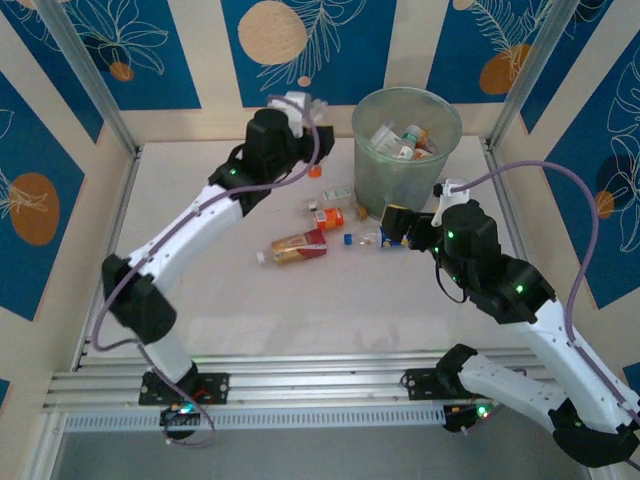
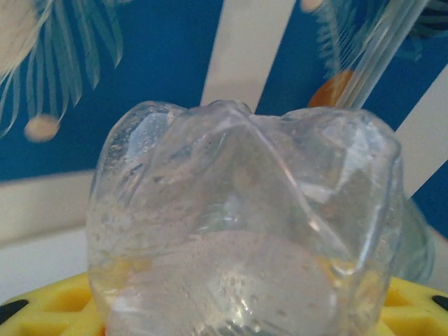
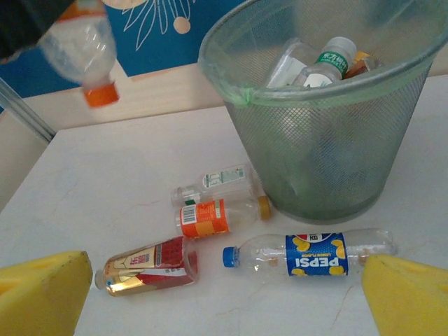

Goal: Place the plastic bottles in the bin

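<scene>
Wall backdrop [image 2: 168,56]: L jaws grip bottle [image 2: 245,224] (R cam: orange cap [image 3: 102,94]).

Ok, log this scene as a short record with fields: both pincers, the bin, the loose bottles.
left pincer: shut on held bottle, raised, orange cap pointing down
right pincer: open, high above Pepsi bottle
bin: upright, several bottles inside
table: four bottles lying near the bin: Pepsi bottle, orange-label bottle, red-label bottle, green-label bottle

One bin [image 3: 329,161]; four bottles [image 3: 308,253] lying on the table [image 3: 126,175]; one more bottle [image 3: 82,49] aloft.
</scene>
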Robot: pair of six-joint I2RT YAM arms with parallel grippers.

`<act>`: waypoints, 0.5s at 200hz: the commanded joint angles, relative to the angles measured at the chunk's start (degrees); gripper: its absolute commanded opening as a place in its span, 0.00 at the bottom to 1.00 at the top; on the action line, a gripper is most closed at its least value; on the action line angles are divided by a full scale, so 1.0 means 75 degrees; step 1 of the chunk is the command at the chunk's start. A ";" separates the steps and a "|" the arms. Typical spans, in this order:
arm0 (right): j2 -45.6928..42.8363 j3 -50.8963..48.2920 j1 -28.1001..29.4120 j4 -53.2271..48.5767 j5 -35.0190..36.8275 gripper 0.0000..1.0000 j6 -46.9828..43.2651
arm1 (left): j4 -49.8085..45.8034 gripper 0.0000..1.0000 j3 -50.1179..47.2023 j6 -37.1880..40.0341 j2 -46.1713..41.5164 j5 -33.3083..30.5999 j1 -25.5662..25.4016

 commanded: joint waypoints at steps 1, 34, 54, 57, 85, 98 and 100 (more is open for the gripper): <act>-0.0129 0.0216 0.0088 0.0223 0.0503 0.99 0.0032 | 0.0732 0.56 0.1270 0.0456 0.0814 0.0773 -0.0051; -0.0280 0.0229 0.0152 0.0241 0.0922 0.99 0.0157 | 0.0935 0.57 0.3197 0.0389 0.2260 0.1176 -0.0050; -0.0471 0.0169 0.0199 0.0305 0.1265 0.99 0.0268 | 0.0998 0.57 0.4373 0.0003 0.3106 0.1485 -0.0057; -0.0498 0.0155 0.0202 0.0305 0.1330 0.99 0.0303 | 0.1017 0.56 0.4517 -0.0081 0.3227 0.1538 -0.0062; -0.0842 0.0026 0.0225 0.0373 0.1876 0.99 0.0467 | 0.1483 0.57 0.5398 -0.0838 0.3982 0.1787 -0.0193; -0.0973 -0.0033 0.0223 0.0432 0.1976 0.99 0.0444 | 0.1807 0.57 0.5414 -0.0969 0.4114 0.1799 -0.0344; -0.0990 -0.0042 0.0225 0.0434 0.1992 0.99 0.0443 | 0.1848 0.57 0.5421 -0.0970 0.4135 0.1804 -0.0376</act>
